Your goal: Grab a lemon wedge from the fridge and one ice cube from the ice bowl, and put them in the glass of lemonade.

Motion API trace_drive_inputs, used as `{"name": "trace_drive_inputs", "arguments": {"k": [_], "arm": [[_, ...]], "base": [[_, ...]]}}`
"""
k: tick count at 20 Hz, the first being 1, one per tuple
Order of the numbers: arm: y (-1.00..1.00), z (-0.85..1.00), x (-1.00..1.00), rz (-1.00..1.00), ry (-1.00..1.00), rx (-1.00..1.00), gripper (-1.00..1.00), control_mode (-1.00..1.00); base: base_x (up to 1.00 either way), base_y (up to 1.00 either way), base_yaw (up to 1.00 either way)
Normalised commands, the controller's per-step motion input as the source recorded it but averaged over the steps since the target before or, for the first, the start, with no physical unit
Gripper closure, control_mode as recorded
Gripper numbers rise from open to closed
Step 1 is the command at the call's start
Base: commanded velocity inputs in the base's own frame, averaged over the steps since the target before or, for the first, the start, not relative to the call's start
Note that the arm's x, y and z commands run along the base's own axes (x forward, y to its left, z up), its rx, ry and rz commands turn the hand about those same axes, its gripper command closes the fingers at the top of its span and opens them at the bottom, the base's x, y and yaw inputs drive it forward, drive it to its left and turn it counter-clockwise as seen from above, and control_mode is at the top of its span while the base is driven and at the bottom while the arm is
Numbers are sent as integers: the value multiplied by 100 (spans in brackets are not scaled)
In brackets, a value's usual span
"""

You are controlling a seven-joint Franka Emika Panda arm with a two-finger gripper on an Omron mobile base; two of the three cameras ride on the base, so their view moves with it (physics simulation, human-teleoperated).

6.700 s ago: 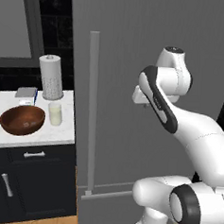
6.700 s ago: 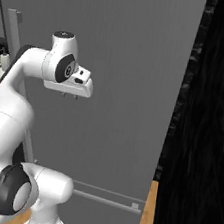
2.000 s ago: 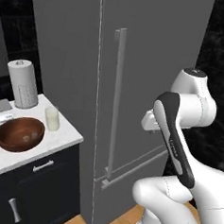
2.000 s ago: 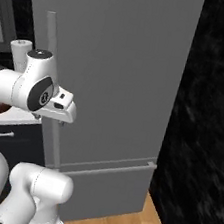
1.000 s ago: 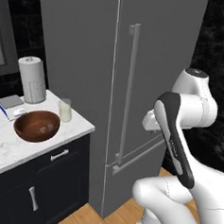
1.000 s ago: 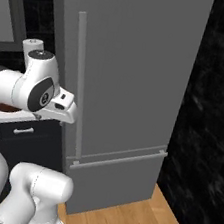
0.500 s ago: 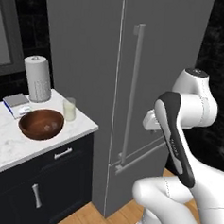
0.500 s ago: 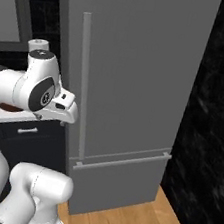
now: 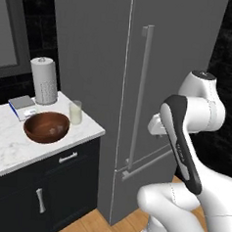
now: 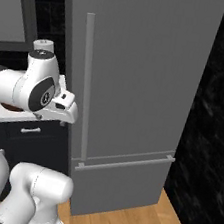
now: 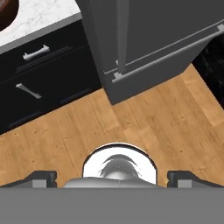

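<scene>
The tall grey fridge (image 9: 92, 62) stands shut, its long bar handle (image 9: 142, 90) running down the door; it also fills the right base view as the fridge (image 10: 141, 62). The lemon wedge is hidden. On the white counter to the fridge's left sit the reddish-brown ice bowl (image 9: 46, 126) and, just right of it, the glass of lemonade (image 9: 76, 112). My gripper (image 9: 156, 125) hangs in front of the fridge, right of the handle, pointing down at the floor. In the hand view the gripper (image 11: 113, 178) is open, with nothing between its tips.
A white paper towel roll (image 9: 44, 81) and a small flat box (image 9: 23, 106) stand behind the bowl. Dark cabinet drawers (image 11: 43, 74) sit under the marble counter (image 9: 8, 145). Wooden floor (image 11: 153, 118) lies before the fridge; a black wall (image 10: 218, 124) flanks its right side.
The whole picture has shifted, so the base has moved: fridge and counter now sit slightly further right in the left base view. The arm keeps its pose and the gripper stays open.
</scene>
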Motion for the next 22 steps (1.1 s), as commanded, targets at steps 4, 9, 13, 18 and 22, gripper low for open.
{"name": "trace_drive_inputs", "arguments": {"k": [4, 9, 13, 18, 22], "arm": [[0, 0, 0, 0, 0, 0, -100, 100], [-12, 40, 0, 0, -9, 0, -100, -100], [-1, 64, 1, 0, -4, 0, -100, -100], [0, 38, 16, 0, -9, -3, -100, -100], [0, 7, 36, -3, -8, 0, -100, -100]], "base": [[0, -14, 0], [0, 0, 0], [0, 0, 0], [0, 0, 0], [0, 0, 0]]}}
